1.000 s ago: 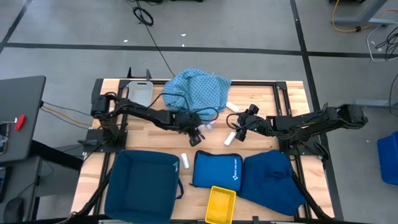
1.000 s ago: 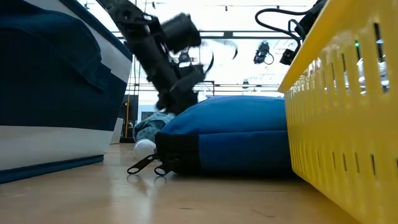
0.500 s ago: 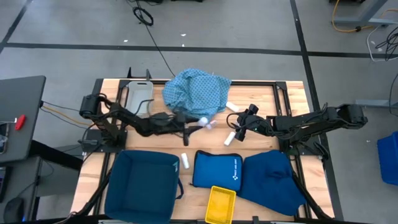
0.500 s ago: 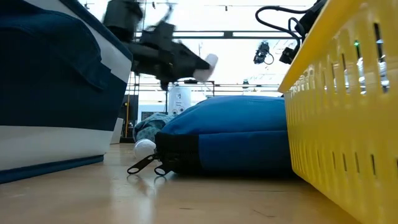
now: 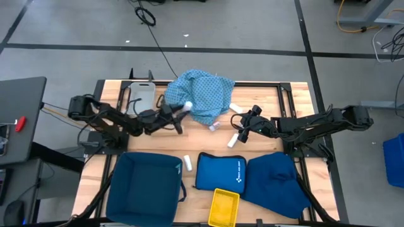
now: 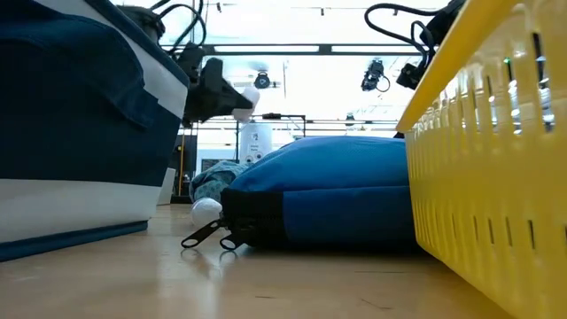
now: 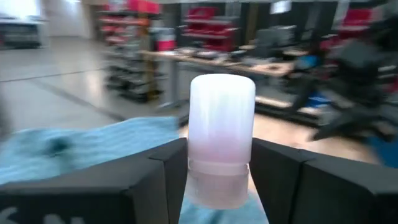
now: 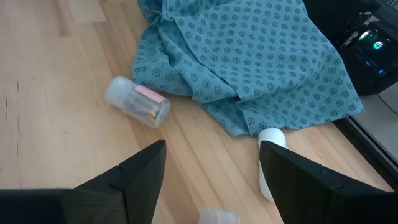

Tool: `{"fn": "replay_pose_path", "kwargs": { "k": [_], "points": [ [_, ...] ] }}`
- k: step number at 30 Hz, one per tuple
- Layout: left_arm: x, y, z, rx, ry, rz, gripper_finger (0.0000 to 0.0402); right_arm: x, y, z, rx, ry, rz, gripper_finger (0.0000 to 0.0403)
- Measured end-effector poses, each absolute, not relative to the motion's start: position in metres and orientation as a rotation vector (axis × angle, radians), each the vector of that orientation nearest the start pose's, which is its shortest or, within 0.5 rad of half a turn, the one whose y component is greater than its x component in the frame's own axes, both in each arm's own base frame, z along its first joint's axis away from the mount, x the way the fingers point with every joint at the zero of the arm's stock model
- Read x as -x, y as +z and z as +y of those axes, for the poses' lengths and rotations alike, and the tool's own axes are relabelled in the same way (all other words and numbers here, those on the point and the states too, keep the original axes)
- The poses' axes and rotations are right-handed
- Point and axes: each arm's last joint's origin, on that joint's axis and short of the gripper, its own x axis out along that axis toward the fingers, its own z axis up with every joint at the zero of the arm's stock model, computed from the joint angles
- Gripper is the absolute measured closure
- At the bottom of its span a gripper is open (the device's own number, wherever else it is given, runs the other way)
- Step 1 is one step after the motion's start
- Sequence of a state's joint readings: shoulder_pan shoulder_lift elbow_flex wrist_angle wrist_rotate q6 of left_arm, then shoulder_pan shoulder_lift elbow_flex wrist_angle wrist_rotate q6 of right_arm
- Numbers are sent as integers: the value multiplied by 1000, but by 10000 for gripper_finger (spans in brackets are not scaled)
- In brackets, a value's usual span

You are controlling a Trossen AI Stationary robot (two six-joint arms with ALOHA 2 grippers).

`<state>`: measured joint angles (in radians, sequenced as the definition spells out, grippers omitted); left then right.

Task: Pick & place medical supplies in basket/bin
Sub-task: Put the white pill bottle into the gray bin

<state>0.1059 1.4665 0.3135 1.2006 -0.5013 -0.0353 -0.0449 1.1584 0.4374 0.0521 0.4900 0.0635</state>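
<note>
Left hand (image 5: 178, 112) raised above table, clamping white bottle (image 7: 221, 140) upright.

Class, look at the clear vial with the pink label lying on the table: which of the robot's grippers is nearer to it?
Right. The right gripper hangs open beside the clear vial; the left gripper, holding a white bottle, is farther off over the blue cloth.

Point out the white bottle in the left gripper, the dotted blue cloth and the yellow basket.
white bottle (image 7: 221, 137): left wrist view, middle of its body.
dotted blue cloth (image 5: 205, 94): high view, centre of the heap.
yellow basket (image 5: 224, 207): high view, its floor.
</note>
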Motion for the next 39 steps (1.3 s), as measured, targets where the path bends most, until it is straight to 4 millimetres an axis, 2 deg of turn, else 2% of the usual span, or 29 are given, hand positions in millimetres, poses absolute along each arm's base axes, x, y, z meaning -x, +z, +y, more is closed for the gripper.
{"fn": "replay_pose_path", "kwargs": {
  "k": [11,15,22,30,39],
  "points": [
    [-203,183,46,27,1143,53,251,-210,171,-26,83,-551,646,133],
    [-194,186,48,-9,1269,81,251,-209,169,-26,83,-551,650,133],
    [-186,174,55,1,1353,161,251,-209,169,-26,79,-553,648,133],
    [-178,158,72,181,1349,290,251,-209,169,-26,78,-553,648,133],
    [-171,157,79,238,1407,329,251,-209,169,-26,77,-553,648,133]
  ]
}}
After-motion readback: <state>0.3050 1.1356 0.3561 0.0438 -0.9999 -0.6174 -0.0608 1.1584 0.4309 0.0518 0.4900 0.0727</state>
